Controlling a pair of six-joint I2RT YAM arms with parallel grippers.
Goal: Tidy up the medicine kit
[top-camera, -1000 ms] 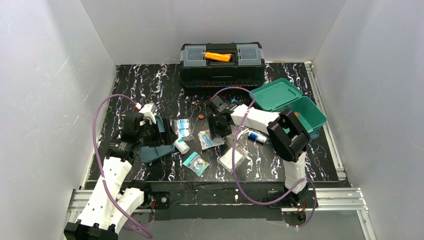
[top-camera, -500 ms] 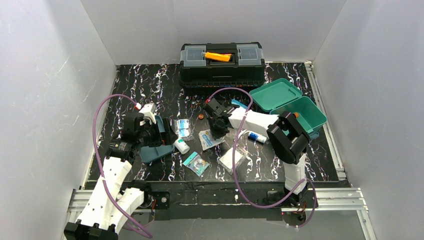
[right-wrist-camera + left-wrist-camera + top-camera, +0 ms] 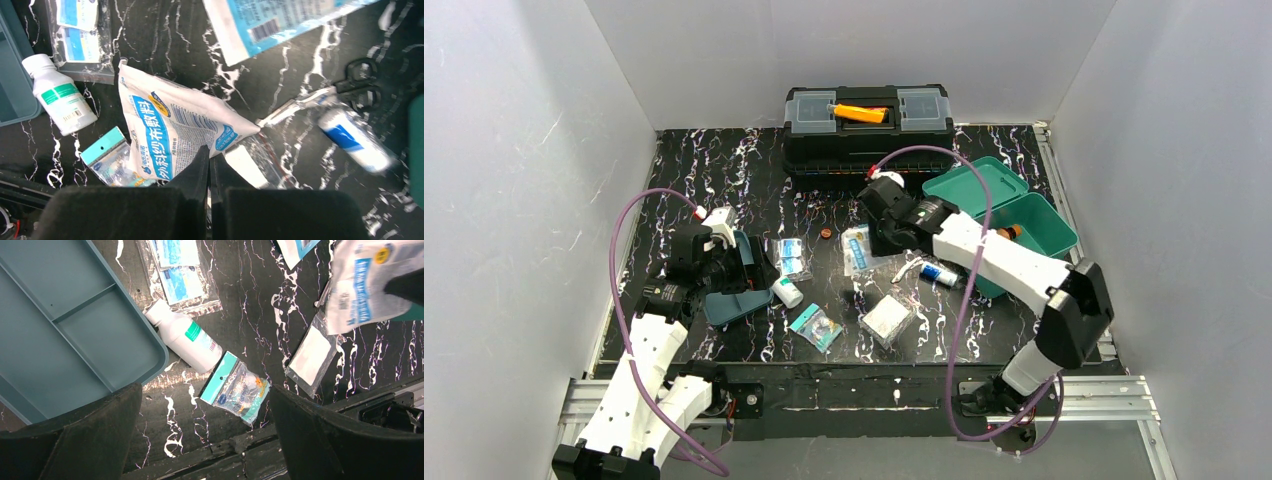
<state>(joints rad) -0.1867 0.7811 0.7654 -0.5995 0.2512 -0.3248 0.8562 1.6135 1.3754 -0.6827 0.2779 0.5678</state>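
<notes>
The black toolbox stands shut at the back of the counter. To its right the medicine kit sits near the counter's right edge, its lid thrown open toward the toolbox. It looks like light, stiff plastic, best held by a side wall or the rim, since the hinged lid would likely swing. Something small and orange shows at the base's left edge; I cannot make out anything else inside.

Its divided inner tray lies out on the left of the counter, the compartments in view bare. It is rigid and shallow, so a rim pinch should suit it. The left gripper hangs over its corner with jaws wide apart, holding nothing.

The right gripper is pinched together on the edge of a white dressing packet, which is soft, light and probably slippery. A white bottle lies touching the tray's corner.
</notes>
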